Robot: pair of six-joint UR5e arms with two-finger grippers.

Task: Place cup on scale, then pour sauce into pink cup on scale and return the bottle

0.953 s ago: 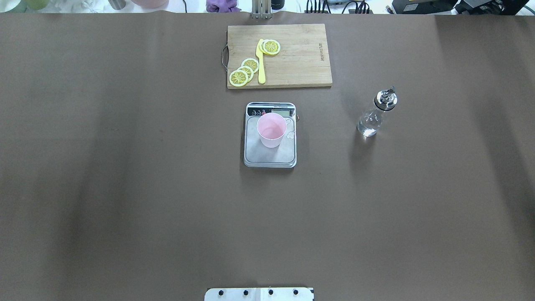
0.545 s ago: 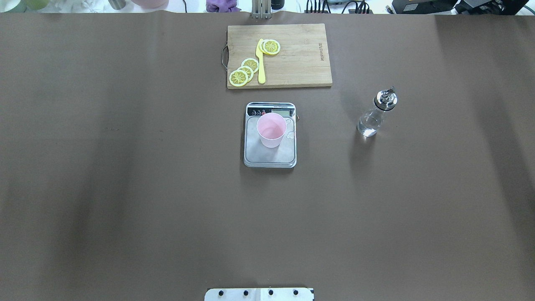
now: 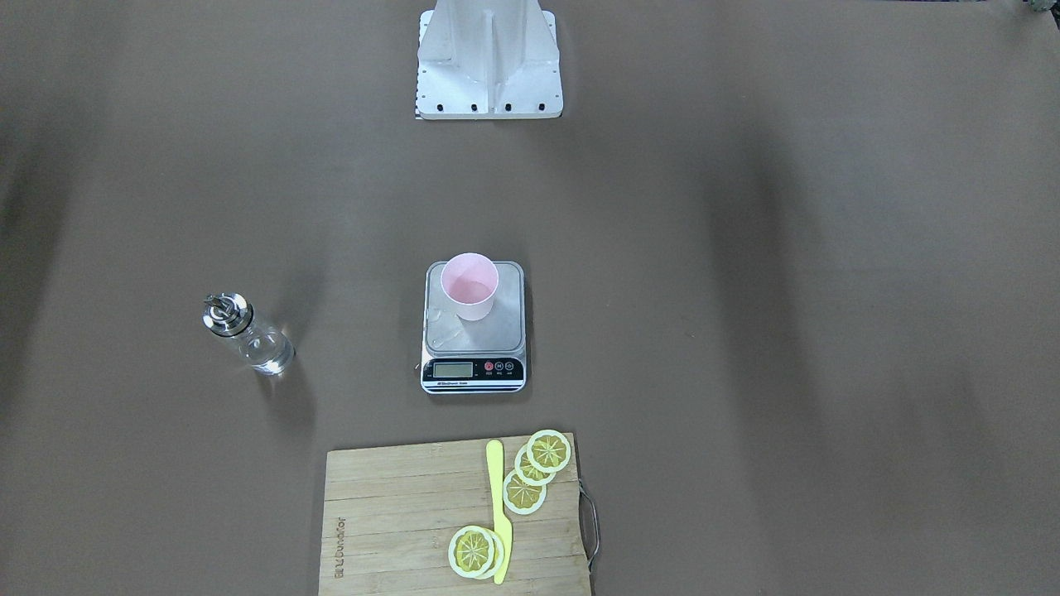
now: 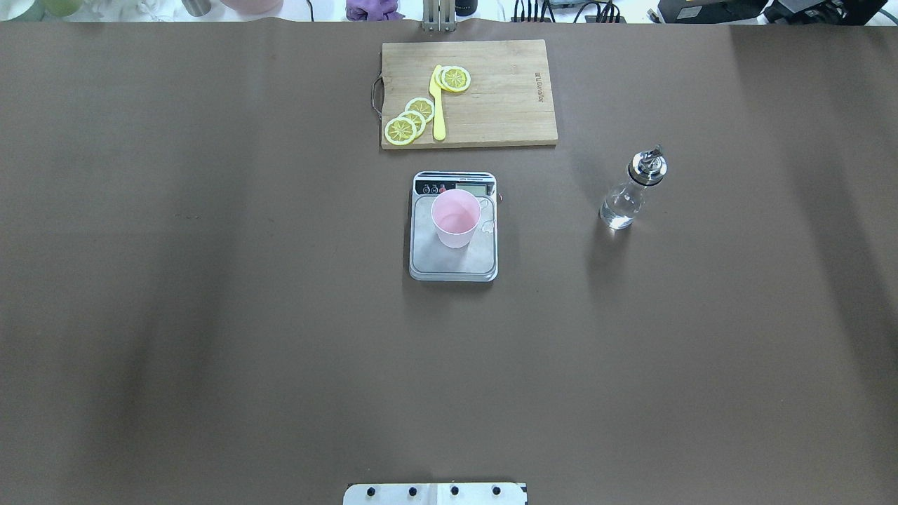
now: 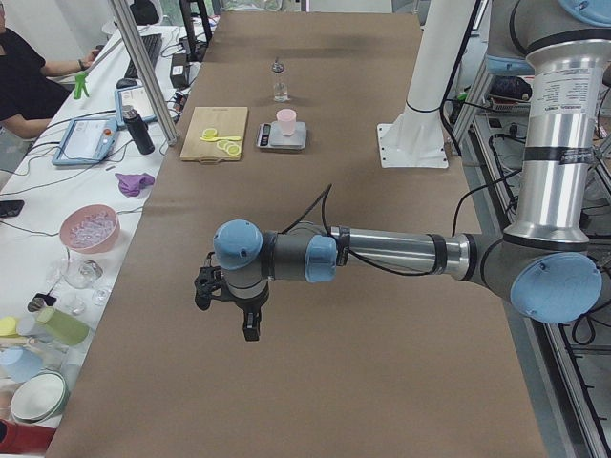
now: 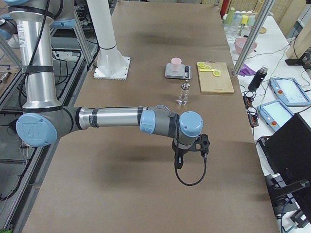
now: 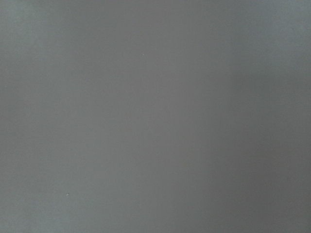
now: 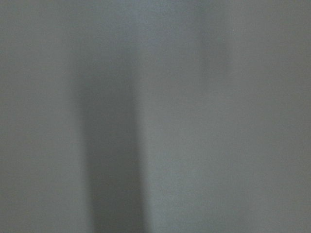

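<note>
"How far has it got?"

"The cup point(image 4: 456, 217) stands upright on the scale point(image 4: 453, 268), so that part's done. The bottle point(image 4: 624, 200) stands on the table point(image 4: 210, 315), well off to the robot's right, with nothing holding it."

"Poured already?"

"Hard to say; the cup's inside is too small to read. There's clear sauce point(image 4: 616, 214) low in the bottle."

"And the grippers?"

"The left gripper point(image 5: 229, 303) and the right gripper point(image 6: 191, 153) hang over bare table, far from everything. Apart or together, I cannot tell from the side."
</note>
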